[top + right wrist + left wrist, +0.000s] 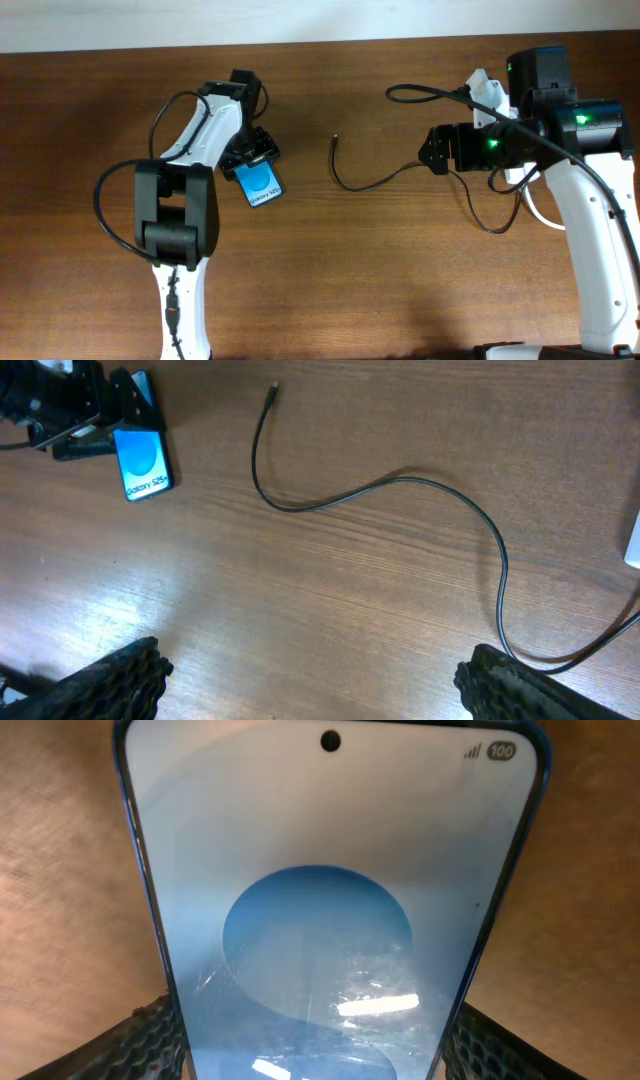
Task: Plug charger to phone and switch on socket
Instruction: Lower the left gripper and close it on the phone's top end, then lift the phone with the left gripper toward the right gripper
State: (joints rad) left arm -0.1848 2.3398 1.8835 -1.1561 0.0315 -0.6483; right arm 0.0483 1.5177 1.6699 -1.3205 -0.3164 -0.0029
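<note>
The phone [263,186], with a blue screen, lies tilted on the wooden table. My left gripper [252,158] is shut on its upper end. In the left wrist view the phone [320,900] fills the gap between the two fingers of that gripper [315,1045]. The charger cable [375,181] lies loose mid-table, with its plug tip [335,138] free and to the right of the phone. In the right wrist view the cable [400,480] and tip [272,390] lie ahead of my right gripper [310,670]. That gripper is open and empty, and in the overhead view it [432,150] hovers by the cable. The socket [516,174] is mostly hidden under the right arm.
A thick white cable [541,212] loops out beside the right arm's forearm. A white edge [633,540] shows at the right border of the right wrist view. The robots' own black wires hang around both arms. Bare wood lies between phone and cable.
</note>
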